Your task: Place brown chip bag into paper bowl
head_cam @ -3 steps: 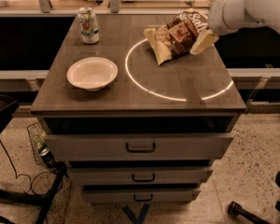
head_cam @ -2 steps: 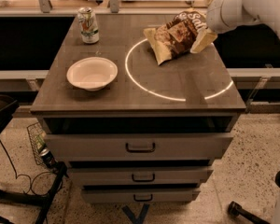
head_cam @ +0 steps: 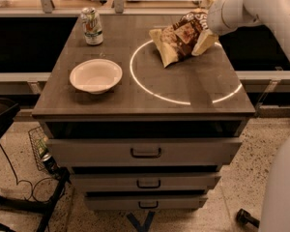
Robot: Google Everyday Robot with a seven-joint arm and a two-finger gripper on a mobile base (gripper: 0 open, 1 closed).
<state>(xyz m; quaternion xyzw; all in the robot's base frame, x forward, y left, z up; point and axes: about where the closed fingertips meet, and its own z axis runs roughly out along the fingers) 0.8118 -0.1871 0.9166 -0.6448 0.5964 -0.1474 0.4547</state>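
Green-and-white soda can (head_cam: 92, 26) stands far left on the dark wooden cabinet top (head_cam: 135, 100). Small white paper bowl (head_cam: 95, 76), near left, holds nothing. Crinkly brown chip bag (head_cam: 176, 40) lies far right, well apart from the bowl. The gripper (head_cam: 202, 38) is at its right end; it is open and does not grasp the bag. The transfer appears not yet made.

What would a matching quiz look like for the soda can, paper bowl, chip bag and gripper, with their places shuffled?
Things:
1 soda can
2 paper bowl
3 brown chip bag
4 gripper

Places:
A left, nearer the front
B at the bag's right end
C back left corner
D back, right of centre

Pairs: 1-C, 2-A, 3-D, 4-B
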